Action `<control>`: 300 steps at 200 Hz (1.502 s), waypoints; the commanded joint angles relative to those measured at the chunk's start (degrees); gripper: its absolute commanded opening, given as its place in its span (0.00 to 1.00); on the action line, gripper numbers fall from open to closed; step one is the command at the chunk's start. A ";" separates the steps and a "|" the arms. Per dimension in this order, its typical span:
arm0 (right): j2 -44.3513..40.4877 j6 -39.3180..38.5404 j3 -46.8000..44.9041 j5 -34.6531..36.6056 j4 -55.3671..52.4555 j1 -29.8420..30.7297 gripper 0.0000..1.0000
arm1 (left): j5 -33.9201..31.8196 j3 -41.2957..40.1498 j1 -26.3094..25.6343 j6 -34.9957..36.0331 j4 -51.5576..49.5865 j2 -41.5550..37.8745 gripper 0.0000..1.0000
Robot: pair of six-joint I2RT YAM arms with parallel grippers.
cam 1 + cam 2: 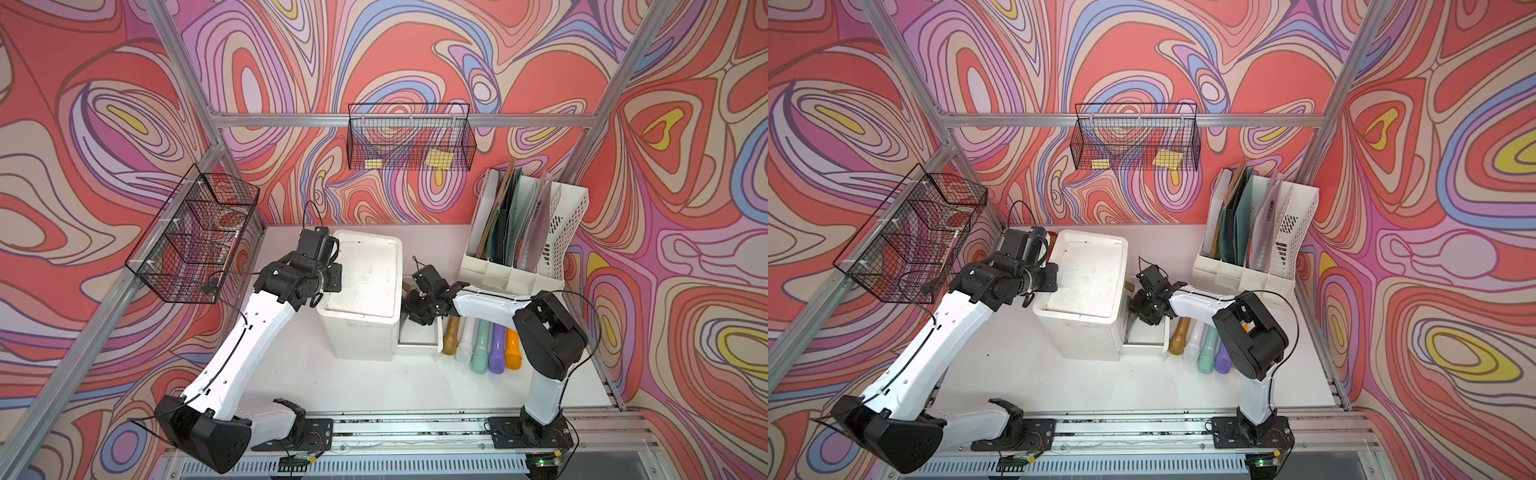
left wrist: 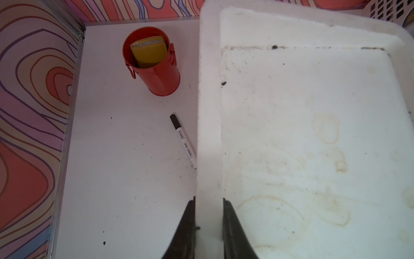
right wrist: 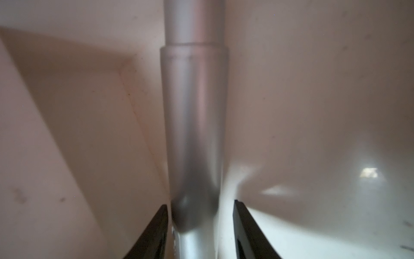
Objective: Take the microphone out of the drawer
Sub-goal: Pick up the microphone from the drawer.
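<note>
As seen from above and from both wrist cameras:

1. Silver microphone (image 3: pixel 195 112): lying inside the open drawer (image 1: pixel 417 348), handle stretched along the drawer floor, between the right hand's fingers.
2. Right hand (image 3: pixel 200 204): down inside the drawer, fingers apart and astride the microphone's handle. One finger (image 3: pixel 158 233) almost touching it, a narrow gap at the other side. Not pressed tight on it.
3. Left hand (image 2: pixel 208 201): clamped on the raised rim of the white drawer unit (image 1: pixel 365 270), one finger outside the rim, one inside the recessed top.
4. Drawer: pulled out low on the unit's side facing the right arm, over the white surface (image 1: pixel 374 386).
5. Row of five coloured microphones (image 1: pixel 481 347): gold, white, mint, purple, orange. Lying side by side on the surface just beside the drawer, partly under the right arm.
6. Red cup (image 2: pixel 152 67): upright beside the unit, holding a yellow case (image 2: pixel 149 50). Black-capped marker (image 2: pixel 182 139) flat on the surface near it.
7. White file rack (image 1: pixel 523 232): at the back right, filled with folders.
8. Black wire basket (image 1: pixel 409 137) on the back rail, second wire basket (image 1: pixel 195 237) on the left rail.
</note>
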 commanded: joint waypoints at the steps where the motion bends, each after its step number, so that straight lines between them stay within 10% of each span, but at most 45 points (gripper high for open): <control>1: 2.25 1.17 2.03 1.53 -0.35 1.37 0.47 | 1.01 -0.49 -0.47 1.22 -3.43 1.08 0.00; 300: -0.01 -8.97 11.84 20.41 -18.75 3.69 0.18 | 0.31 -0.22 -0.51 1.68 -3.45 0.47 0.00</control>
